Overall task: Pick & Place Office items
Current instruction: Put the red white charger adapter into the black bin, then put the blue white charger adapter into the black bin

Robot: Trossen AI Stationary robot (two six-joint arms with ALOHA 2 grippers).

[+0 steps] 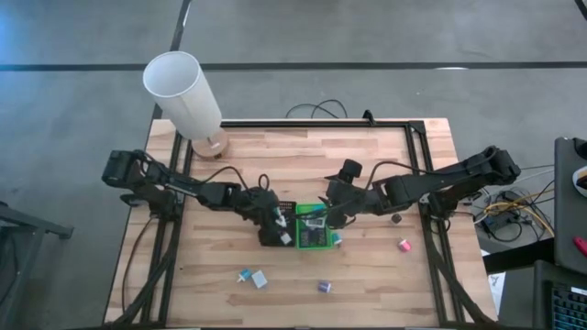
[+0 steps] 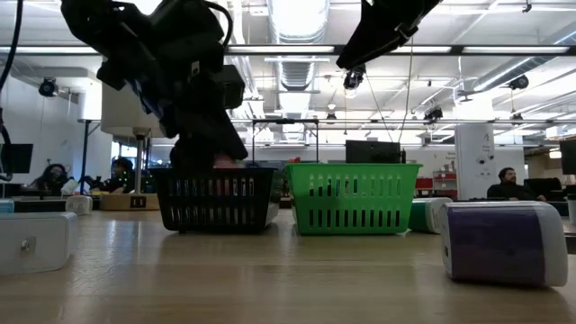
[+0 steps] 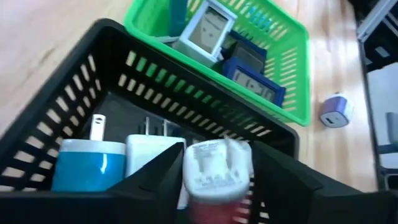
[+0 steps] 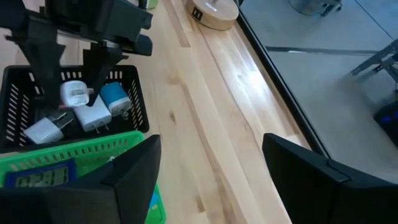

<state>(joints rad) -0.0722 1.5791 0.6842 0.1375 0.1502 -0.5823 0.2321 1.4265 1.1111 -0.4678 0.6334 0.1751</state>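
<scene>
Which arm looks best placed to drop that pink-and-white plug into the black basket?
The left. Its gripper already has the pink-and-white plug directly above the black basket. The right gripper is open and empty over the green basket.

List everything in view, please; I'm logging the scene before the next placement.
Table: one, light wood.
Lamp: one, white cylinder, far left corner of the table.
Black basket: one, table centre; holds a blue charger and a few white ones.
Green basket: one, right beside the black one; holds small clock-like displays.
Loose items: pink piece and black piece at right; purple piece and two teal-white pieces at front.
People: several, seated in the room behind.
Left gripper: over the black basket, fingers partly open around a pink-and-white charger.
Right gripper: over the green basket, fingers open, empty.
</scene>
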